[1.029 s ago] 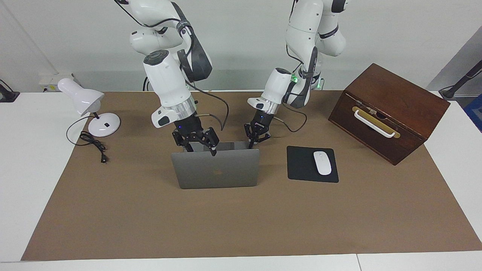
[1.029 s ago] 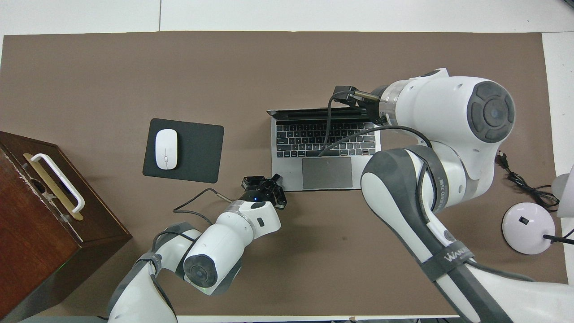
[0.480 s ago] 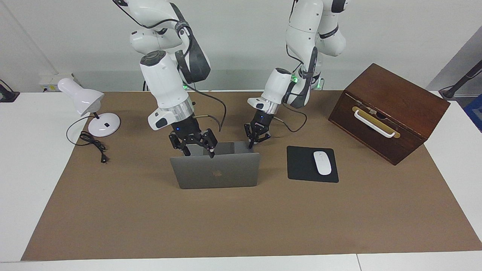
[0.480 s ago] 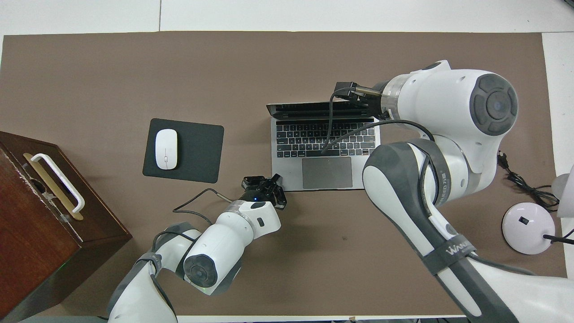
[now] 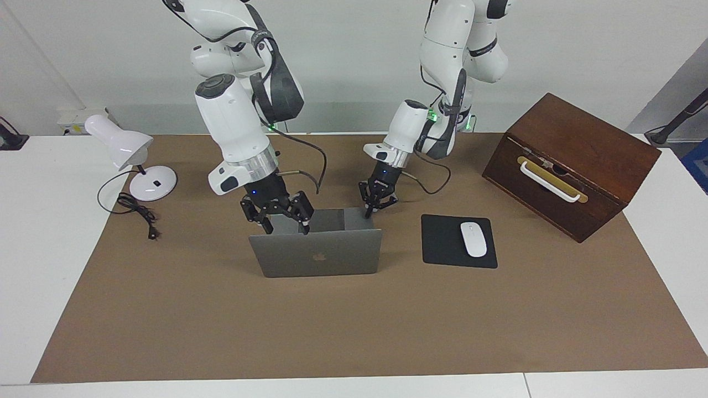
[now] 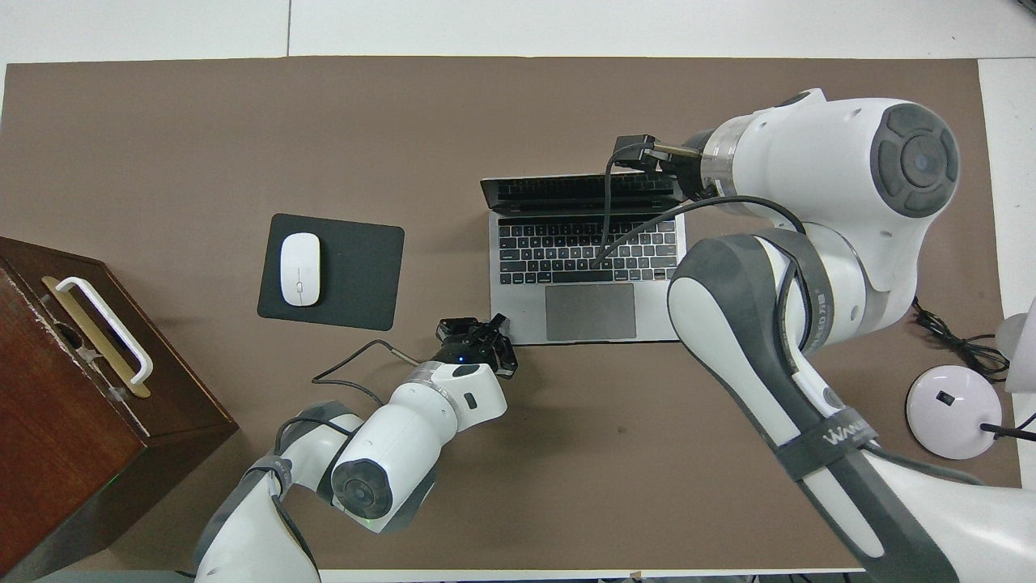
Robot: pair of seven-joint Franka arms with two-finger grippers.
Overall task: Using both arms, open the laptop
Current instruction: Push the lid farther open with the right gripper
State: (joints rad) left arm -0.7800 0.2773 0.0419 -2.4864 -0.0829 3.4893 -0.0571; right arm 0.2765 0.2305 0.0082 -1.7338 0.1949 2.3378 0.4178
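Fingertips together on the left gripper [image 5: 371, 210], pinning down the robot-side corner of the laptop [image 5: 318, 255], mid-mat beside the mouse pad [image 5: 442, 243]; fingers spread on the right gripper [image 5: 286, 221], against the lid's top edge; lid tipped further back than a second ago; opening judged nearly done.
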